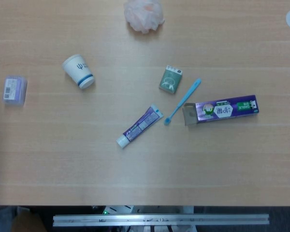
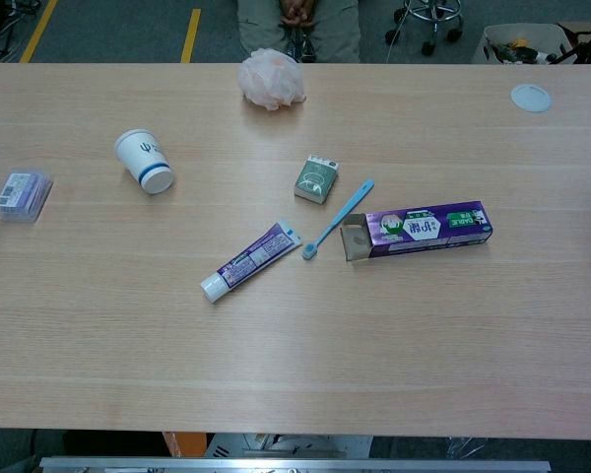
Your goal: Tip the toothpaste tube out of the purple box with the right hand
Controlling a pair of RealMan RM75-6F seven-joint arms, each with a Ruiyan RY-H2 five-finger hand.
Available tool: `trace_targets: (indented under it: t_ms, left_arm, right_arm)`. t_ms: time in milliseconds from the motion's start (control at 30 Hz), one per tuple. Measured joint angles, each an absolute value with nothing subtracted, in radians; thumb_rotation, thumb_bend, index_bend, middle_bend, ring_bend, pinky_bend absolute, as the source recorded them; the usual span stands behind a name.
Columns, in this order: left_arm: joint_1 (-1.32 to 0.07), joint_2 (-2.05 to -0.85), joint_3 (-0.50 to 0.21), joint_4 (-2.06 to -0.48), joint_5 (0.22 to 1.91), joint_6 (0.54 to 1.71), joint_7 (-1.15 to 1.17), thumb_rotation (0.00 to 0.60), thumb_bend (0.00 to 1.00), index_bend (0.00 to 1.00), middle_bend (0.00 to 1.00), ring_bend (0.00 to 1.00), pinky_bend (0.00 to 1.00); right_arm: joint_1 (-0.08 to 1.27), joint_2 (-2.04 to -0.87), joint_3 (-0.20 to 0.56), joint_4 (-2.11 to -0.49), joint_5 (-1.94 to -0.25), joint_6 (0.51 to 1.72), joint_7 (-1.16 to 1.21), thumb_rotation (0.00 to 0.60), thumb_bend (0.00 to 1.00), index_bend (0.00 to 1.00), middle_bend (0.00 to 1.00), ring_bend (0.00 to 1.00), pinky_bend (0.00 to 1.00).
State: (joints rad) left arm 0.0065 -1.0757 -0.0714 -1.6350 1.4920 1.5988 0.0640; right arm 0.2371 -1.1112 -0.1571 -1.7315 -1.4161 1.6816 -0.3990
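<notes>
Judging from how things lie, the tipping looks done: the tube (image 1: 137, 126) is out on the table (image 1: 135, 174) and the box (image 1: 220, 109) rests flat with its flap open toward the tube. Neither hand shows in either view, so whether they are released or clenched cannot be told. Should any step remain, it would be a check only: a hand coming back ought to stay well apart from the box and tube, so that nothing gets nudged into the brush (image 1: 182, 101) lying between them.

Nearest the robot lies the tube, white cap toward the near left, purple body slanting up to the right, its crimped end just beside the brush head (touching or not, too small to say). Right of it, the box is purple with a green band at its far right end, its open mouth dark and seemingly empty. Farther off sit a small green packet (image 1: 170, 79), a tipped paper cup (image 1: 79, 71), and at the far edge a pink mesh puff (image 1: 144, 14).
</notes>
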Motion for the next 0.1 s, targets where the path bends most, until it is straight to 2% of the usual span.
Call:
trace_targets:
  t_ms: [100]
  left_arm:
    - [0.009, -1.075, -0.07, -1.636, 1.49, 1.603, 0.065, 0.6, 0.33, 0.23, 0.2, 0.18, 0.19]
  right_arm:
    - [0.218, -1.113, -0.155, -1.737, -1.441, 1.682, -0.414, 0.6, 0.31, 0.12, 0.3, 0.24, 0.44]
